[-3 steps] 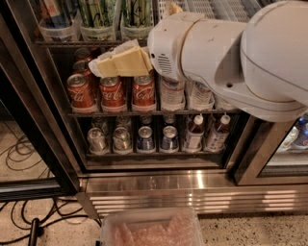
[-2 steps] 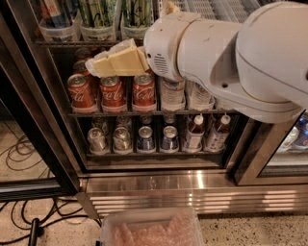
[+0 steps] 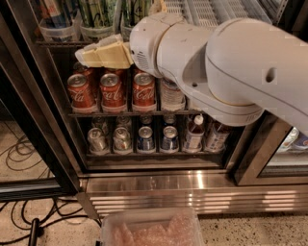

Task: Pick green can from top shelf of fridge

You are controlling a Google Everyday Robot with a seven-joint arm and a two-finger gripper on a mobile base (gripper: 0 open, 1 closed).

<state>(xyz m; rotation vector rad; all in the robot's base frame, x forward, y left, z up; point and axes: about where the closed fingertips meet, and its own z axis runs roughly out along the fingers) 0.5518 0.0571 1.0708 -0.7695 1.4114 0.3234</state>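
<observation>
Green cans (image 3: pixel 97 13), pale green and white, stand in clear plastic bins on the top shelf (image 3: pixel 60 43) of the fridge (image 3: pixel 192 185), at the upper left of the camera view. My gripper (image 3: pixel 102 54), pale yellow, points left and sits just below the front edge of that shelf, right under the green cans and above the red cans. It holds nothing that I can see. My big white arm (image 3: pixel 231 67) covers the right part of the top shelf and the rack below it.
Red Coca-Cola cans (image 3: pixel 113 89) fill the rack under my gripper, with a water bottle (image 3: pixel 172 93) beside them. Silver cans (image 3: pixel 96 139), blue cans (image 3: pixel 144 139) and small bottles (image 3: pixel 195 132) stand below. A clear tray (image 3: pixel 154 229) and cables (image 3: pixel 24 153) lie on the floor.
My gripper and arm have moved left and a little up, closer to the front edge of the top shelf.
</observation>
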